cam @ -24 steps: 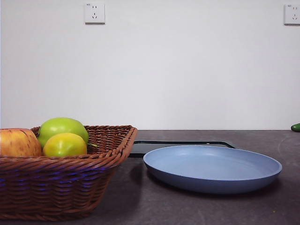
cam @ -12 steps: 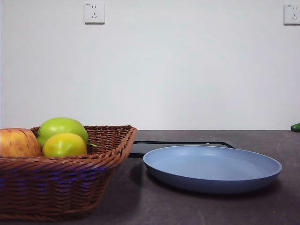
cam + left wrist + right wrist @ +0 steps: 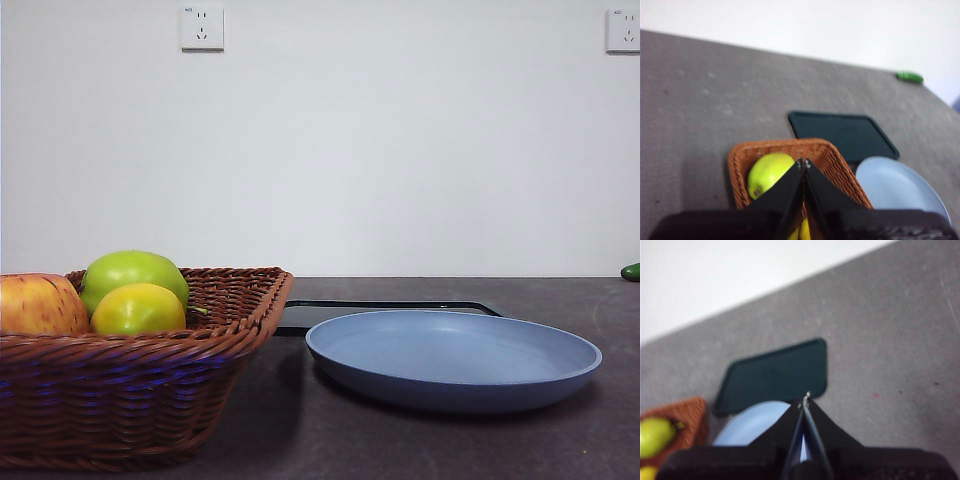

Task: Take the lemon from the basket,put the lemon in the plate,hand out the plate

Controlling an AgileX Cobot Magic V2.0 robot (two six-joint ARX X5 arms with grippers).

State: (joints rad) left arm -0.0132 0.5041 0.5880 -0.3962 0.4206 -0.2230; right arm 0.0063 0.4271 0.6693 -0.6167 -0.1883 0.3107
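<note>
Front view: lemon (image 3: 137, 309) in the basket (image 3: 130, 395), plate (image 3: 453, 358) alongside, bare; nothing done yet. Left wrist view: left gripper (image 3: 804, 163) pinched closed, empty, high over the basket. Right wrist view: right gripper (image 3: 805, 399) closed, empty, above the plate, waiting.
</note>
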